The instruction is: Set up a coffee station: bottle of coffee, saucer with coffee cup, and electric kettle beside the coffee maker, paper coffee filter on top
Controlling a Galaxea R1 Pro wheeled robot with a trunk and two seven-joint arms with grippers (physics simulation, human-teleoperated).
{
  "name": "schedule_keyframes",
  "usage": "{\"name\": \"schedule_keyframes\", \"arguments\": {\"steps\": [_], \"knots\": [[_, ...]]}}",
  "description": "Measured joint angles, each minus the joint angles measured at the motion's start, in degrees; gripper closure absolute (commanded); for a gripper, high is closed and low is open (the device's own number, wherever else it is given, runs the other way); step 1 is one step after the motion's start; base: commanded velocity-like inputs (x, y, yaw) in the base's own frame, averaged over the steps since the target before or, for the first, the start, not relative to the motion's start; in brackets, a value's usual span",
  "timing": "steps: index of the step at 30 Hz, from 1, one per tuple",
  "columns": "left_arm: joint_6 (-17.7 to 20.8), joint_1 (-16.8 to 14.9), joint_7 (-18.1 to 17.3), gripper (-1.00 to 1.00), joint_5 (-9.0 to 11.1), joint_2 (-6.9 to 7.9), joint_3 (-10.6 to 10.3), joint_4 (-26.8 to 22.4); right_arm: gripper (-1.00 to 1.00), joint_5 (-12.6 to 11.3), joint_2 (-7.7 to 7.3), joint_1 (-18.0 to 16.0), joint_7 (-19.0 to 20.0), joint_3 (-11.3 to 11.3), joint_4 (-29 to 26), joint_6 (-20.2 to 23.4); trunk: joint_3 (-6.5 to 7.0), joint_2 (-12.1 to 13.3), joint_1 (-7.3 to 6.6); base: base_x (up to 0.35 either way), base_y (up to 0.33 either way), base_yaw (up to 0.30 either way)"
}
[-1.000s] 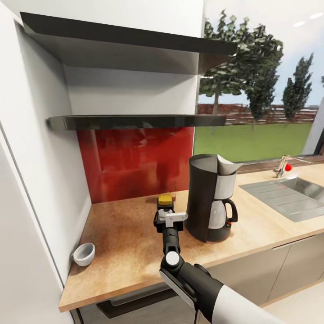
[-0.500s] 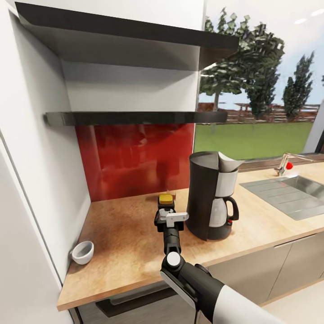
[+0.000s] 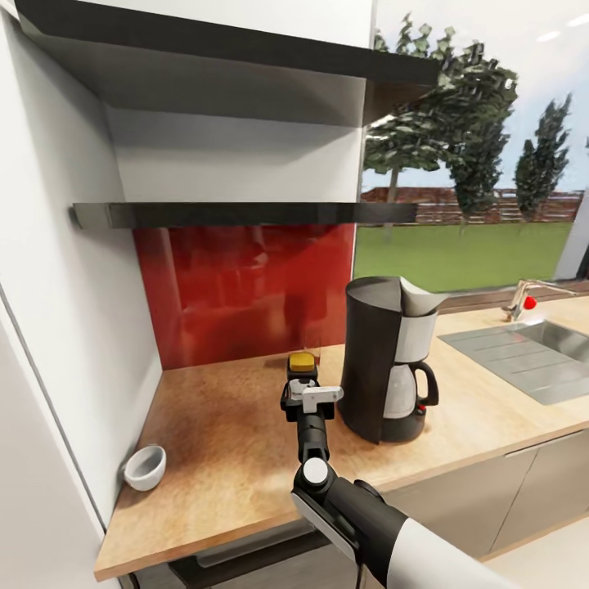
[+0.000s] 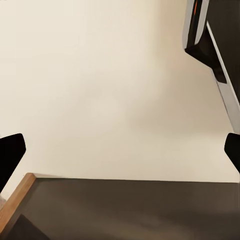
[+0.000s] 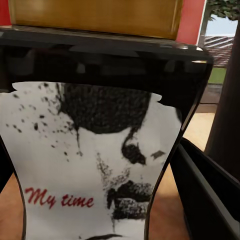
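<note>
Right end effector [image 3: 301, 383] closed around the bottle of coffee [image 3: 301, 362], holding it low over the counter [image 3: 221, 433], yellow-gold cap just beyond the knuckle and the white label with "My time" [image 5: 59, 200] pressed close between the fingers in the right wrist view; whether the base already touches the counter cannot be told. Coffee maker [image 3: 384, 360] just to the right of the end effector, upright on the counter, with the paper coffee filter [image 3: 415, 298] poking up from its top. So, judging from this: coffee maker in place, filter seemingly already on it, bottle off the shelf [image 3: 245, 214] and nearly placed, needing only a set-down and release beside the machine. Coffee cup [image 3: 145, 467] well off to the left of the end effector, near the counter's front corner by the wall, not on any saucer. Left to do by this reckoning: saucer beside the machine, cup on the saucer, electric kettle alongside. Left end effector [image 4: 120, 150] spread wide, dark fingertips [image 4: 10, 152] at opposite edges of its wrist view, holding nothing, aimed at a pale surface.
</note>
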Motion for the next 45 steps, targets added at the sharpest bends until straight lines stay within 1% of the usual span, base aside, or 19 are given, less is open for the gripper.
{"name": "schedule_keyframes", "arguments": {"steps": [10,18,45], "knots": [[0.28,0.0,-0.21,-1.0,0.0,-0.06,-0.02,0.01,1.0,0.01,0.0,0.0,-0.07,0.0,-0.06,0.0,0.0,0.0,0.01,0.015,0.0,-0.002],[0.31,0.0,-0.38,-1.0,0.0,-0.06,0.02,0.05,1.0,-0.01,0.06,0.0,-0.06,0.0,-0.09,0.01,0.0,0.0,0.0,0.124,0.0,-0.155],[0.4,0.0,0.09,-1.0,0.0,-0.09,0.03,0.0,1.0,0.1,0.03,0.0,0.04,0.04,0.0,0.01,0.0,0.0,0.01,0.018,0.0,-0.003]]}}
